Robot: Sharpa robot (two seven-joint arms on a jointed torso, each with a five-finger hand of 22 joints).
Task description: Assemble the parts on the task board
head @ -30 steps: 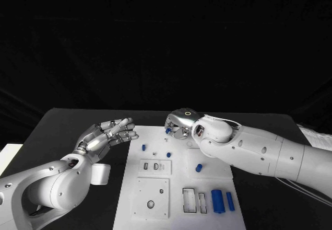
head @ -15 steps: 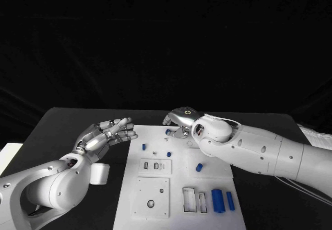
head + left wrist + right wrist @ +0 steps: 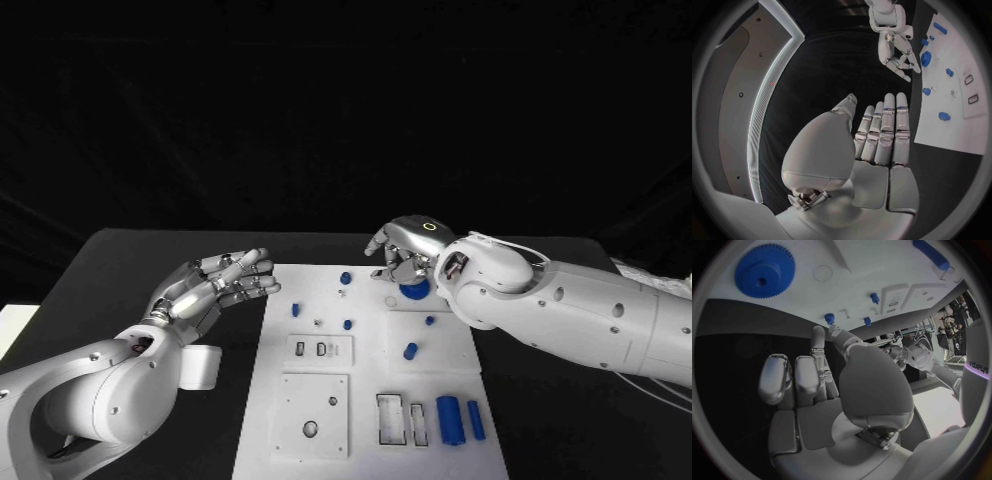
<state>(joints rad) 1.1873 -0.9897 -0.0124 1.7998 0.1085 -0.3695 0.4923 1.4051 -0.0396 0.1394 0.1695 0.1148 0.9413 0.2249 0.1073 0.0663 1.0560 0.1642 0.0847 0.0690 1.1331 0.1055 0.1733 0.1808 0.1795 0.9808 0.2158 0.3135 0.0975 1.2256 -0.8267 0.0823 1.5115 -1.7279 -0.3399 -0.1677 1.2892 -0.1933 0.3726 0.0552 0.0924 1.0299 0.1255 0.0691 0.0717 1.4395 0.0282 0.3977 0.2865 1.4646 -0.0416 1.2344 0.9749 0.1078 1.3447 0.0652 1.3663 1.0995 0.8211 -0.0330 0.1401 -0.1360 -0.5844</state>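
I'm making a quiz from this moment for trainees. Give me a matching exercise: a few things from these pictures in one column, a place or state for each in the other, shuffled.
Things:
1. left hand
2. right hand
3. gear
4. two long blue parts

Places or states:
A. side by side at the board's near right corner
B. flat on the board, toothed
C. over the board's far end
D. open, above the table, left of the board

Pairs: 1-D, 2-C, 3-B, 4-A

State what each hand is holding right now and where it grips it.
Nothing is held. The left hand hovers open beside the task board, fingers apart. The right hand is over the blue gear, which lies free on the board; its fingers are empty.
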